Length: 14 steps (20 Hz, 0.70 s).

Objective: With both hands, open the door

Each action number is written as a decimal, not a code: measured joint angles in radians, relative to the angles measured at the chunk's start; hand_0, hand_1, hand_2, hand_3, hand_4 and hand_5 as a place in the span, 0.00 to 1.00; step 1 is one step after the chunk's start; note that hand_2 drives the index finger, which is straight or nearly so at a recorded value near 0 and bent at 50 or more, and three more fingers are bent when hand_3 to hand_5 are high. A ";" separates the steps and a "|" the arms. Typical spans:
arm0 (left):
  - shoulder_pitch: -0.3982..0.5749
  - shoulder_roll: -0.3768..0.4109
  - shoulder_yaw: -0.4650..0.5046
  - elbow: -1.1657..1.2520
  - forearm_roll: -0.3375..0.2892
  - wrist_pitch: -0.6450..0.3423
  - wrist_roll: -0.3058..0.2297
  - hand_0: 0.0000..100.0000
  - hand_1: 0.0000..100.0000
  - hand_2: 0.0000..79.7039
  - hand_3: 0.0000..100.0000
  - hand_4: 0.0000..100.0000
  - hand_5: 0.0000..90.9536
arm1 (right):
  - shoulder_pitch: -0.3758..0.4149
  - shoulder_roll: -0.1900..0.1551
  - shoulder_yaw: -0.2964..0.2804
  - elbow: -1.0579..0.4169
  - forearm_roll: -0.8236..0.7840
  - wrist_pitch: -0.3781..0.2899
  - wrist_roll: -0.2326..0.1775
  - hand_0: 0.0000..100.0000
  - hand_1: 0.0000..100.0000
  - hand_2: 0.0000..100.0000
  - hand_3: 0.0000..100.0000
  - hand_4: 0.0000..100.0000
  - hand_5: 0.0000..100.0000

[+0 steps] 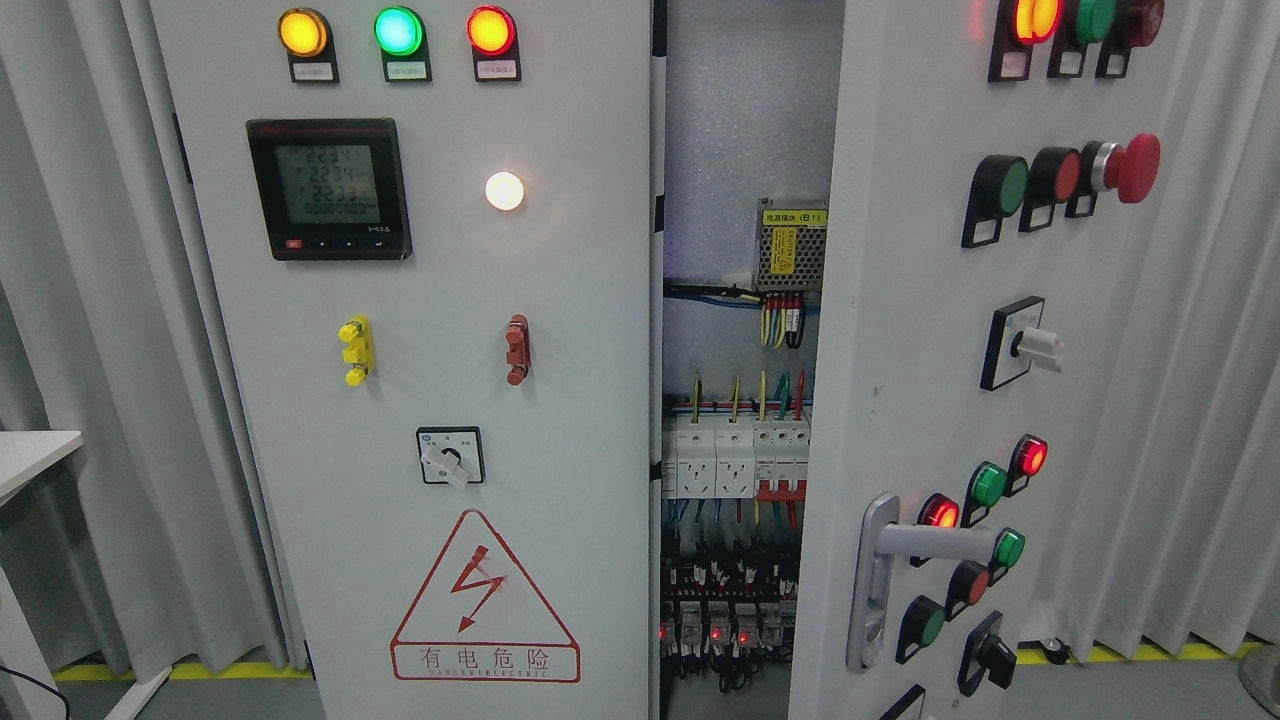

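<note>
Nearest, at the right of the frame, the right door (900, 380) stands swung toward the camera, its lever handle (935, 545) at lower right among lit buttons. No hand or arm shows, so I cannot tell their state. Left door (430, 350), further back, looks shut or nearly so, carrying a meter (328, 188) and warning triangle (484, 600). Between them, deepest, breakers (735, 455) and wiring show. Judging so, opening is partway; next calls for pulling the left door, which has no handle visible.
</note>
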 measured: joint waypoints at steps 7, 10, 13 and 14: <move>0.000 0.000 0.002 -0.015 0.002 0.004 0.000 0.29 0.00 0.04 0.03 0.03 0.00 | 0.000 0.000 0.000 0.000 0.000 0.000 0.000 0.22 0.00 0.00 0.00 0.00 0.00; 0.011 0.005 0.002 -0.057 0.003 0.004 0.001 0.29 0.00 0.04 0.03 0.03 0.00 | 0.000 0.000 0.000 0.000 0.000 0.000 0.000 0.22 0.00 0.00 0.00 0.00 0.00; 0.045 0.019 0.001 -0.132 0.001 -0.002 0.002 0.29 0.00 0.04 0.03 0.03 0.00 | 0.000 0.000 0.000 0.000 0.000 0.000 0.000 0.22 0.00 0.00 0.00 0.00 0.00; 0.062 0.025 0.000 -0.162 0.000 -0.010 -0.018 0.29 0.00 0.04 0.03 0.03 0.00 | 0.000 0.000 0.000 0.000 0.000 0.000 0.000 0.22 0.00 0.00 0.00 0.00 0.00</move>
